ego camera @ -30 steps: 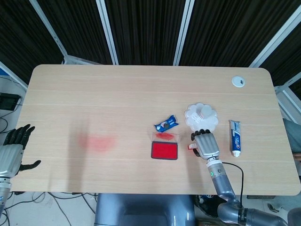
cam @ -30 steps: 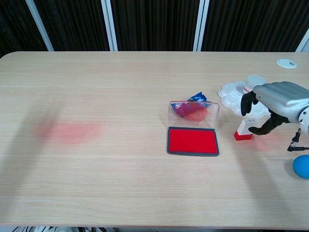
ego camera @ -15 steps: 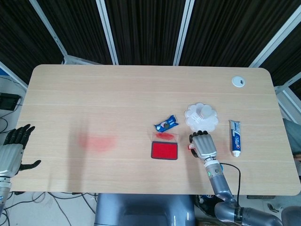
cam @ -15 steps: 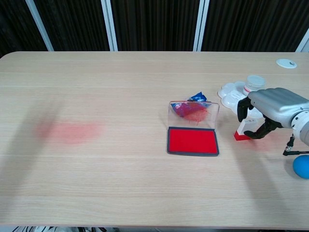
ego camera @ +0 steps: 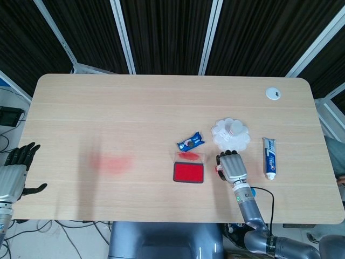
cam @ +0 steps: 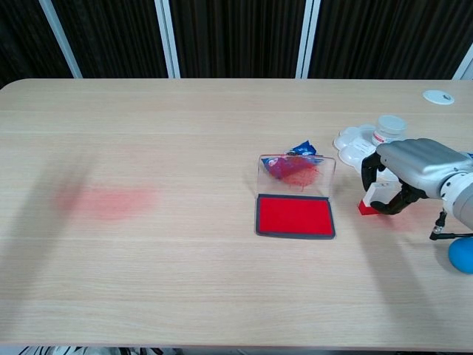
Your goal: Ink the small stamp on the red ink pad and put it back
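The small stamp (cam: 375, 198) stood upright on the table (ego camera: 135, 108), just right of the red ink pad (cam: 295, 216). It had a white body and a red base; only its left portion showed past the fingers. The right hand (cam: 414, 174) was closed around the stamp, with dark fingertips (cam: 367, 168) curled over its top and the thumb hooked at its lower side. In the head view the same hand (ego camera: 232, 168) covered the stamp almost fully, leaving a red sliver at its left edge.

The ink pad lay open, its red surface exposed and its clear lid (cam: 296, 169) standing upright at the far edge, smeared red. A blue snack wrapper (ego camera: 190, 143) lay just behind the lid. A white flower-shaped paint palette (ego camera: 230, 133) sat just beyond the right hand, and a toothpaste tube (ego camera: 269, 157) lay to its right, near the table's right edge. A blue ball (cam: 461, 255) rested near the right forearm.

A faint red stain (ego camera: 111, 163) marked the left half of the table, which offered wide open surface. The left hand (ego camera: 14, 175) hung off the table's left edge, fingers spread and holding nothing.
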You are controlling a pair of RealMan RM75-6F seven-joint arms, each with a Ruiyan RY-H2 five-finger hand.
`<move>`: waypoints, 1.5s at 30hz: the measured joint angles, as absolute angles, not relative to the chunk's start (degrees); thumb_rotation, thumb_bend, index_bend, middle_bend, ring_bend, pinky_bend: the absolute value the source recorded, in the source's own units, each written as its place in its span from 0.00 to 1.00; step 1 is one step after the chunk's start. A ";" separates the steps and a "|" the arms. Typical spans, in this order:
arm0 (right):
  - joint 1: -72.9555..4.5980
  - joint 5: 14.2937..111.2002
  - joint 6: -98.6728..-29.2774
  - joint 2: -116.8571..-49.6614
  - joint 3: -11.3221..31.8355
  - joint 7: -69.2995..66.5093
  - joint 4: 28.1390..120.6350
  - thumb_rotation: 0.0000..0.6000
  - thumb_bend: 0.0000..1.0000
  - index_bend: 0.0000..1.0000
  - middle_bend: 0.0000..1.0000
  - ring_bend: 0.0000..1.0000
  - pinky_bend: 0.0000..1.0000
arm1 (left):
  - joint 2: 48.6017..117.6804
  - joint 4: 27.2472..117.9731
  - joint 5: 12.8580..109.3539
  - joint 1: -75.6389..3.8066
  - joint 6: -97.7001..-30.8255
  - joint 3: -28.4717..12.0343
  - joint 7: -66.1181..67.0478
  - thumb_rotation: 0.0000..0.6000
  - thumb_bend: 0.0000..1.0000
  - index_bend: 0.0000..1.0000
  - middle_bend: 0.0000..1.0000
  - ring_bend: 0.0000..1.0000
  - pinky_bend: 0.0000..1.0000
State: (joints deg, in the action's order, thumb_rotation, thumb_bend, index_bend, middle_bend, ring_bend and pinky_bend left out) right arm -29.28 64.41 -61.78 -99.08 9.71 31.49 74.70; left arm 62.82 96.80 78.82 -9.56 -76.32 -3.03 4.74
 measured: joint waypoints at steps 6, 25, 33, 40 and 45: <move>-29.48 64.20 -61.87 -99.51 9.58 31.69 74.32 1.00 0.40 0.53 0.42 0.30 0.31 | 62.79 96.85 78.76 -9.57 -76.29 -3.01 4.67 1.00 0.00 0.00 0.00 0.00 0.00; -29.72 63.40 -62.05 -99.74 9.04 32.13 73.79 1.00 0.50 0.60 0.47 0.33 0.32 | 62.59 97.08 78.61 -9.68 -76.07 -2.89 4.39 1.00 0.00 0.00 0.00 0.00 0.00; -29.63 64.67 -63.19 -99.81 8.66 31.51 73.46 1.00 0.53 0.67 0.55 0.43 0.44 | 62.55 97.09 78.65 -9.68 -76.10 -2.83 4.27 1.00 0.00 0.00 0.00 0.00 0.00; -29.52 66.34 -64.25 -99.29 8.36 30.73 74.35 1.00 0.54 0.71 0.58 0.47 0.51 | 62.56 97.11 78.62 -9.68 -76.11 -2.81 4.23 1.00 0.00 0.00 0.00 0.00 0.00; -29.42 67.92 -65.16 -98.06 7.84 30.88 77.39 1.00 0.54 0.71 0.58 0.48 0.51 | 62.57 97.17 78.56 -9.72 -76.03 -2.79 4.25 1.00 0.00 0.00 0.00 0.00 0.00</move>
State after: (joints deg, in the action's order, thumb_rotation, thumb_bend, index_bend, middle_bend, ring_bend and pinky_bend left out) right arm -29.42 67.92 -65.16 -98.06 7.84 30.88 77.39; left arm 62.57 97.17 78.56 -9.72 -76.03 -2.79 4.25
